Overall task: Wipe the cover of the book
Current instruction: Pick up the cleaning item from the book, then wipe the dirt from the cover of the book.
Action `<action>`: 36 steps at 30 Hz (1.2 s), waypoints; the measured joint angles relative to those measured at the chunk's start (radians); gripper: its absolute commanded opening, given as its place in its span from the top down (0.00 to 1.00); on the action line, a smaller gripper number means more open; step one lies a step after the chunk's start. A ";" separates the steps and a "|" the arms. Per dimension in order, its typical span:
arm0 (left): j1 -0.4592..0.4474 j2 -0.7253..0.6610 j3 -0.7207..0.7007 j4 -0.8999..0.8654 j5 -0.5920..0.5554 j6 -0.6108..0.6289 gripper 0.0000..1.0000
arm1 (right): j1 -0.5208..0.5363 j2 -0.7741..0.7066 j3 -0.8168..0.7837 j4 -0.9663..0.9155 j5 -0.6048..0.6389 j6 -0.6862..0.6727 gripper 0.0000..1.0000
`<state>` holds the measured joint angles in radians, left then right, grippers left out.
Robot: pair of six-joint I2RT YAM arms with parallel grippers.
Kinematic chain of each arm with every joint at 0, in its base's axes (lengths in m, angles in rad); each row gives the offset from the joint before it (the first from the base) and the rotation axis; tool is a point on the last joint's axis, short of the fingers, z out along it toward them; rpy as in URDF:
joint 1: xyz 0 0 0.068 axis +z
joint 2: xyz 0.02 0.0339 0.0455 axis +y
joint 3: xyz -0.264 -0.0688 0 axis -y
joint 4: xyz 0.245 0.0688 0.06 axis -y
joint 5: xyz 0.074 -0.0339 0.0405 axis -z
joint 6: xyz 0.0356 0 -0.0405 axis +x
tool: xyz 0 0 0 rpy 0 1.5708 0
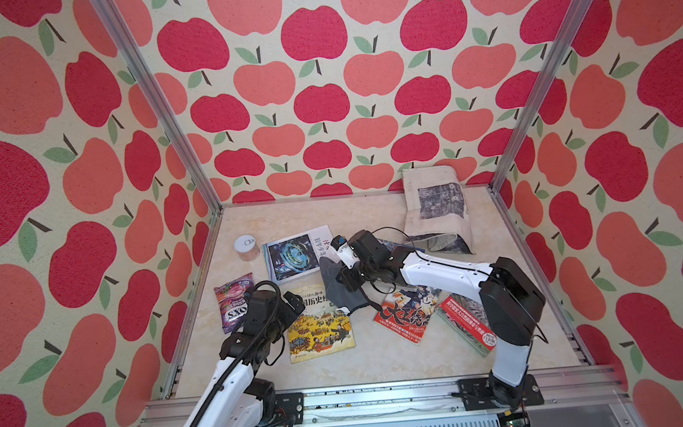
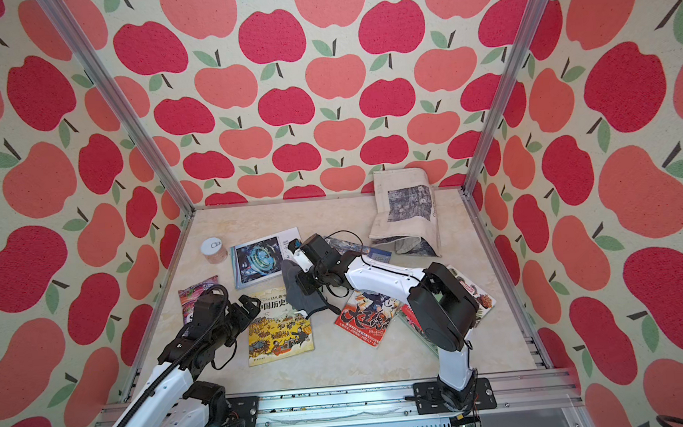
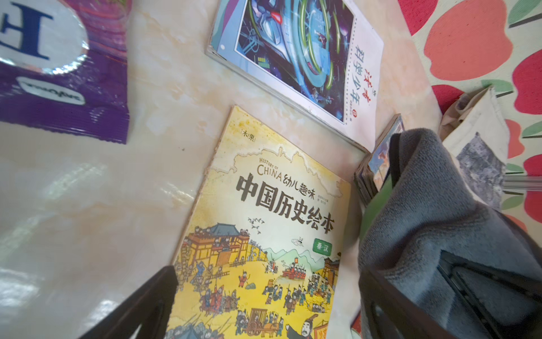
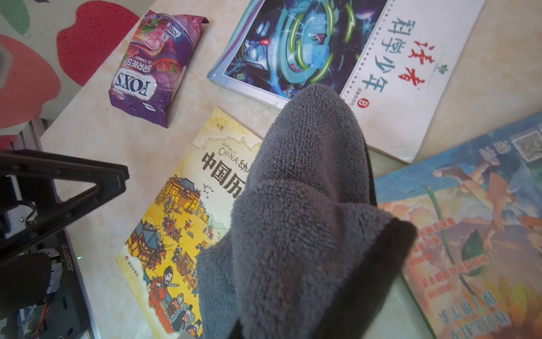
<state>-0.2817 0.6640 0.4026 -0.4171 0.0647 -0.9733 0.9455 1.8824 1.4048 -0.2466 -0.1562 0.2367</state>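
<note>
The book, a yellow picture book titled History of China [image 1: 320,333] [image 2: 278,334] [image 3: 264,229] [image 4: 173,223], lies flat near the table's front middle. A grey cloth [image 1: 335,284] [image 2: 293,287] [image 3: 425,211] [image 4: 305,187] hangs from my right gripper [image 1: 347,281] [image 2: 305,282], which is shut on it. The cloth droops over the book's far right corner. In the right wrist view the cloth hides the fingers. My left gripper [image 1: 293,304] [image 2: 250,305] [image 3: 268,287] is open just above the book's left side, its fingers straddling the cover with nothing between them.
A blue sci-fi magazine [image 1: 295,253] lies just behind the book. A purple candy bag [image 1: 234,304] and a white-lidded jar [image 1: 246,247] are at the left. A red manga [image 1: 406,315], a red book [image 1: 472,331] and a printed tote bag [image 1: 435,211] are at the right.
</note>
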 measured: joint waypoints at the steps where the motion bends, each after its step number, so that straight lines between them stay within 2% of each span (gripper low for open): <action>1: -0.002 -0.044 -0.003 -0.016 0.000 -0.017 0.01 | 0.009 0.026 0.042 -0.006 -0.002 -0.005 1.00; 7: 0.001 -0.184 -0.003 -0.142 -0.070 -0.060 0.01 | 0.075 0.208 0.259 -0.041 -0.039 -0.017 1.00; 18: 0.047 -0.146 -0.001 -0.141 -0.083 -0.062 0.01 | 0.161 0.519 0.629 -0.190 -0.024 -0.031 1.00; 24: 0.073 -0.145 -0.002 -0.108 -0.076 -0.061 0.01 | 0.158 0.614 0.735 -0.278 0.019 -0.031 1.00; 30: 0.084 -0.133 -0.005 -0.088 -0.057 -0.062 0.01 | 0.150 0.623 0.743 -0.295 0.019 -0.015 1.00; 36: 0.083 -0.129 -0.035 -0.053 -0.040 -0.062 0.01 | 0.125 0.518 0.548 -0.205 0.025 0.003 1.00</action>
<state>-0.1986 0.5350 0.3676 -0.4706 0.0242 -1.0355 1.0706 2.4001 1.9530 -0.4515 -0.1310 0.2401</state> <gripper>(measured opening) 0.994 0.102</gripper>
